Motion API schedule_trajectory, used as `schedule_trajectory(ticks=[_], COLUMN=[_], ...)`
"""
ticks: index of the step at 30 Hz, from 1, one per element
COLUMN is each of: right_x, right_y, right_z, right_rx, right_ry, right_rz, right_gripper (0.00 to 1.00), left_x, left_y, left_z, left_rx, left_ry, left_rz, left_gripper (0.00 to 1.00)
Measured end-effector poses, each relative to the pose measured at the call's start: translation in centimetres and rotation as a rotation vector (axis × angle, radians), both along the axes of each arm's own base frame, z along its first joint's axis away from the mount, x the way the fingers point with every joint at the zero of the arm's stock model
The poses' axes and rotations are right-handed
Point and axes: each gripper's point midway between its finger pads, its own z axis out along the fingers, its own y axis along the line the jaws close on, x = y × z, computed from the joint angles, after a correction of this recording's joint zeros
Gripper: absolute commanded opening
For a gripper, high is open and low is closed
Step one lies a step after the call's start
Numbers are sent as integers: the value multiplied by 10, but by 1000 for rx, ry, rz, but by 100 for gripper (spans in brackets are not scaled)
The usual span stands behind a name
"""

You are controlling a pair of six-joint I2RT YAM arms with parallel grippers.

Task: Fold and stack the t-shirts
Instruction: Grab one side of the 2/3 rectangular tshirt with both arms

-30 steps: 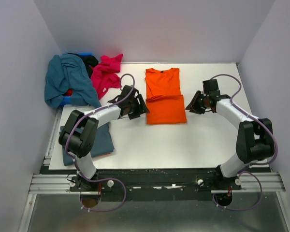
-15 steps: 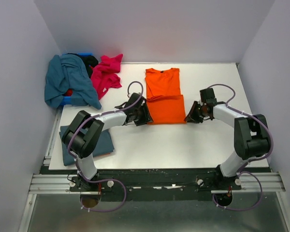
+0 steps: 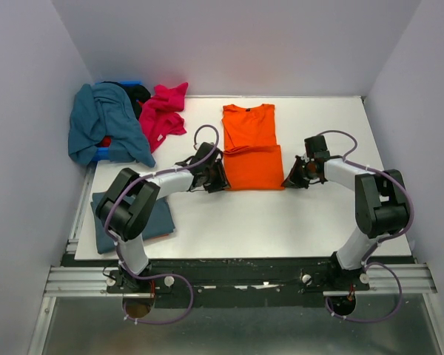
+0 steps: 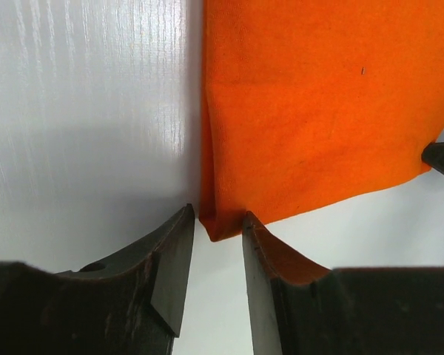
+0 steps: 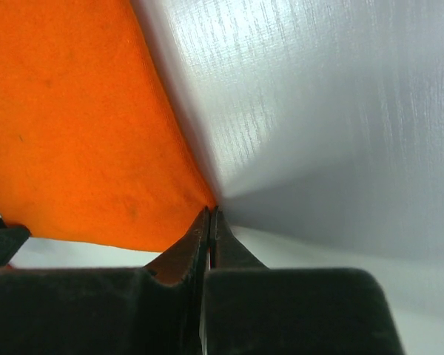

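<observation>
The bright orange t-shirt (image 3: 251,151) lies flat at mid-table, its lower part folded up over itself. My left gripper (image 3: 220,177) is at its near left corner, jaws open with the folded corner (image 4: 216,222) between the fingertips; the left gripper (image 4: 218,214) is low on the table. My right gripper (image 3: 289,180) is at the near right corner. In the right wrist view its jaws (image 5: 210,213) are shut with the corner of the orange cloth (image 5: 74,133) at their tips. A folded slate blue-grey t-shirt (image 3: 149,218) lies at the table's left edge.
A teal t-shirt (image 3: 103,122) is heaped over a blue bin (image 3: 100,154) at the back left, with a magenta-pink t-shirt (image 3: 163,111) and dark cloth (image 3: 138,92) beside it. The white table (image 3: 281,222) has walls on three sides.
Both grippers have come in to the orange t-shirt's near corners, the left moving right and nearer, the right moving left. The shirt has not moved.
</observation>
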Motion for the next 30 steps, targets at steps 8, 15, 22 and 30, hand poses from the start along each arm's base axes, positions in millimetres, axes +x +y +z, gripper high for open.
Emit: schedule_trajectory(ticks=[8,15,22,30], right_x=[0,0,-6,-11], right_y=[0,4,9,11], right_z=[1,2,14,57], right_rx=[0,22,56,84], right_ry=[-2,-3,-25,-123], right_rz=[0,11,29,54], right_gripper=[1,1,1,1], left_x=[3,6,4,-10], left_y=[1,-6,-9,11], left_z=[-4,-8,-7,15], left_rx=[2,-27,-38,35], left_ry=[1,1,-18,-42], left_rz=[4,2,2,1], left_gripper=[22,5,0,0])
